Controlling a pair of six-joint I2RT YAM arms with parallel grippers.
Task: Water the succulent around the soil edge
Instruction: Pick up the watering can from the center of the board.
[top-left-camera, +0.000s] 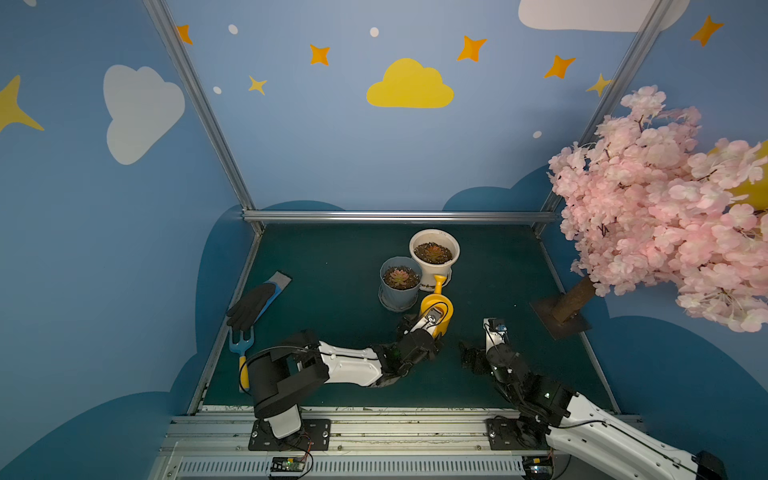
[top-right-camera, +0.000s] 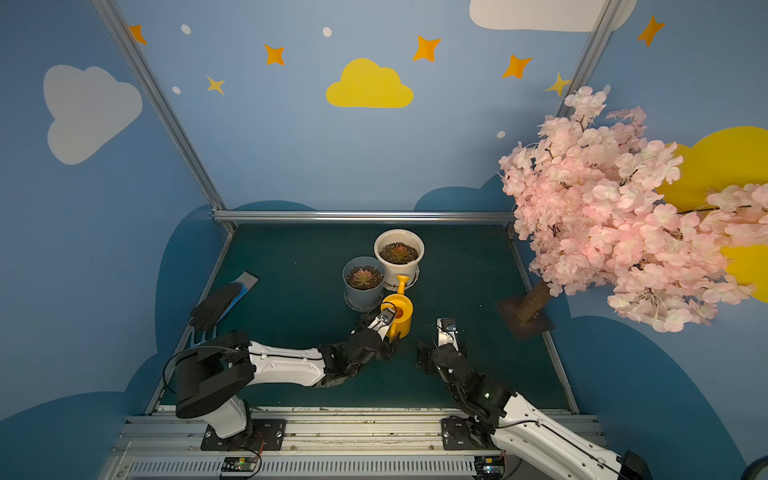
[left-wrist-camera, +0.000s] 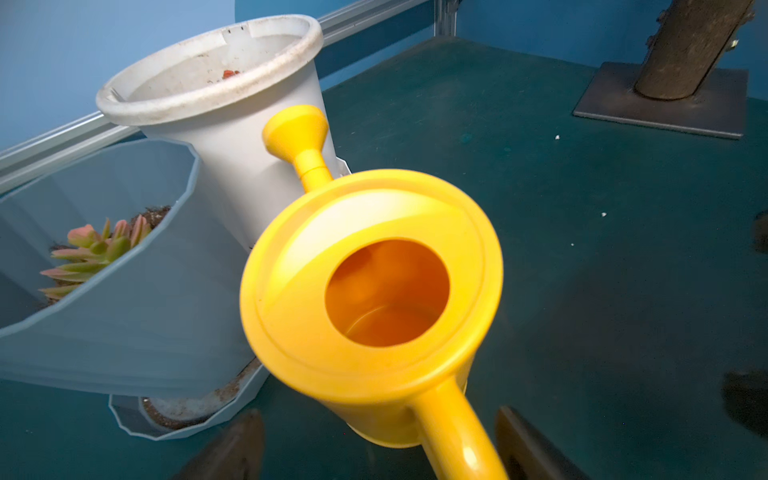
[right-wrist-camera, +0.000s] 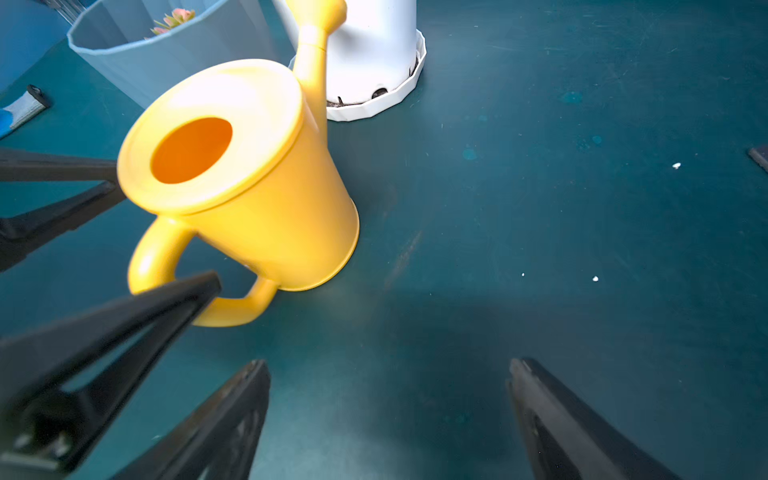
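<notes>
The left gripper (left-wrist-camera: 380, 436) stood apart astride the handle (left-wrist-camera: 453, 428) of the yellow plastic watering can (left-wrist-camera: 291, 257). Closing squarely mid-handle should prevent tilting. The right gripper (right-wrist-camera: 388, 374) was also apart.

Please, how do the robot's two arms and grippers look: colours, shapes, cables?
Both the left arm and the right arm have white shells and black joints, with thin black cables looping outside. The left gripper and right gripper carry black, tapered, wedge-shaped fingers.
</notes>
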